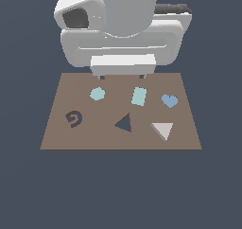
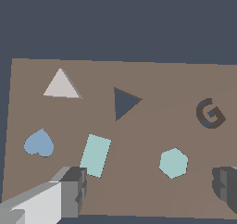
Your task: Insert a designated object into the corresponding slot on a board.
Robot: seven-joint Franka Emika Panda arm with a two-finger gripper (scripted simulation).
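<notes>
A light-grey triangular block [image 1: 163,129] lies on the brown board [image 1: 121,138] toward the exterior view's right; it shows in the wrist view [image 2: 60,85] too. The dark navy triangular slot [image 1: 124,123] lies flat near the board's middle, left of the block, also in the wrist view [image 2: 124,102]. My gripper [image 1: 121,76] hangs over the board's far edge, open and empty, its two fingertips [image 1: 101,76] wide apart. In the wrist view the gripper [image 2: 152,190] has one finger [image 2: 74,190] at each side, near the bottom.
On the board lie a teal hexagon [image 1: 97,94], a teal rectangle [image 1: 138,96], a blue heart [image 1: 169,101] and a dark spiral mark [image 1: 74,118]. The arm's white body [image 1: 120,27] looms over the far edge.
</notes>
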